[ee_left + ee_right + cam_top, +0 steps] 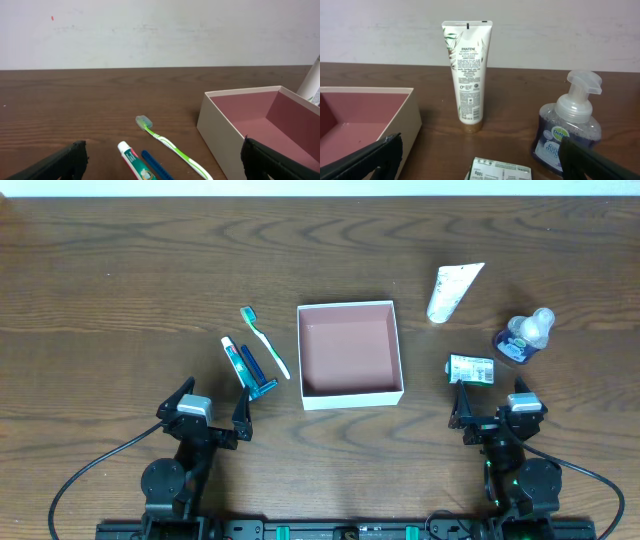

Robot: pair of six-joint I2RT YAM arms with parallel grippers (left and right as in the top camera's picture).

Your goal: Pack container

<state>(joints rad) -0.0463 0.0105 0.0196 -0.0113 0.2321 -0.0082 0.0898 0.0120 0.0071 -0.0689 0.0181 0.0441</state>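
Observation:
The container (350,394) is a square white box with a pink-brown inside, mid-table; it also shows in the left wrist view (220,125) and the right wrist view (400,120). It holds nothing. Left of it lie a green toothbrush (266,342), a toothpaste tube (235,361) and a blue stick (254,366). Right of it are a white Pantene tube (452,292), a soap box (471,368) and a purple pump bottle (524,337). My left gripper (212,412) is open and empty, just short of the toothpaste. My right gripper (492,405) is open and empty, just short of the soap box.
The wood table (120,290) runs to a pale wall at the back. Black cables (90,470) loop from both grippers out to the sides and down to the front edge.

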